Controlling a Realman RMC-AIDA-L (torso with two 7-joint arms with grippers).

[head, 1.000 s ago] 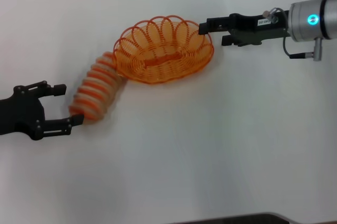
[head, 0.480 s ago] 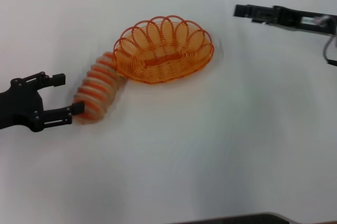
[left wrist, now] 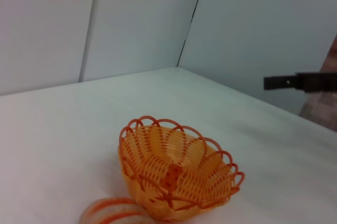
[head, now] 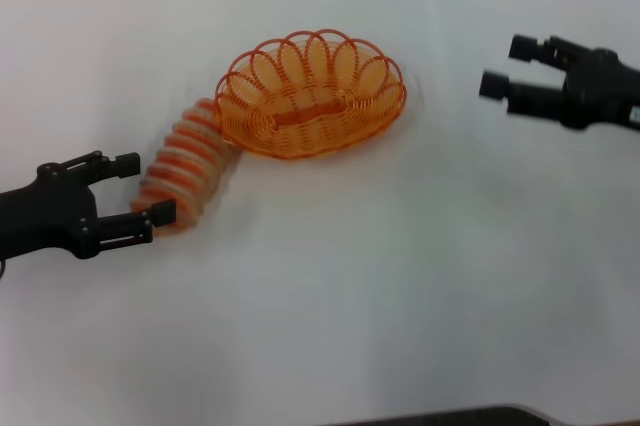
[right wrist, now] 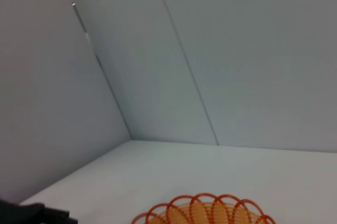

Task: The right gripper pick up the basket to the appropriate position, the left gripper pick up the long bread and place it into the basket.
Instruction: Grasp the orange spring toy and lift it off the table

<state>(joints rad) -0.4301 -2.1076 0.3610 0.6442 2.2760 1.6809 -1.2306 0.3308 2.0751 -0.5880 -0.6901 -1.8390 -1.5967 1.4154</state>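
The left gripper is sitting nearest, fingers spread above and beside the near end of the long bread, whose far end is touching the basket. Probably light and ridged, the loaf should grip best across its middle. Beyond, the right gripper is hanging apart, fingers parted.

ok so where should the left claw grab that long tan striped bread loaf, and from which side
Probably across the middle of the long tan orange-striped bread loaf, fingers straddling its narrow width from above. The loaf lies flat on the white table, slanting, its far end touching the oval orange wire basket, so mid-body is freest. The open left gripper is already at the near end.
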